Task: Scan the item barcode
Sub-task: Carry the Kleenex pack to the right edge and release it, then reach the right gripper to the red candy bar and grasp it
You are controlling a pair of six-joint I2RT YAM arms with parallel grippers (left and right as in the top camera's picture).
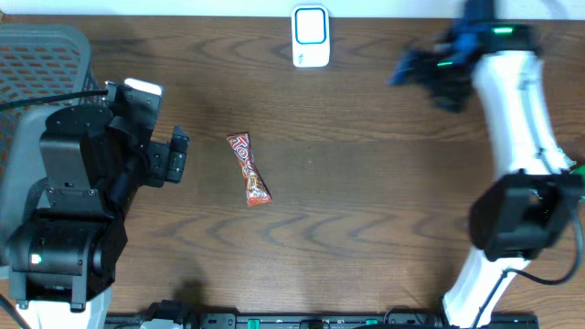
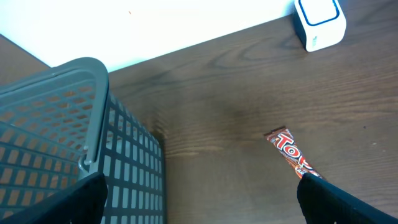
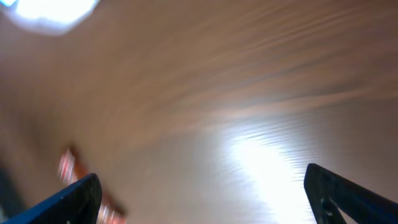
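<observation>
The bar (image 1: 249, 170) lies flat on the bench (image 1: 366, 228), left of centre and well apart from the scanner (image 1: 310, 37) at the far edge. Nothing holds it. The left claw (image 1: 178, 157) is spread and empty, near the bar on the basket (image 1: 46, 55) side. In the left wrist view one end of the bar sits just beside a fingertip (image 2: 329, 199). The right claw (image 3: 205, 193) is also spread and empty. It is off to the right near the far edge, and its view is blurred.

We judge the step in hand to be the pickup, as no scan is possible with the bar on the bench. The left claw is the nearer one. The next move calls for centring over the bar, closing across its narrow width, lifting, and then facing the barcode to the scanner. No barcode is visible, so it may be on the underside.
</observation>
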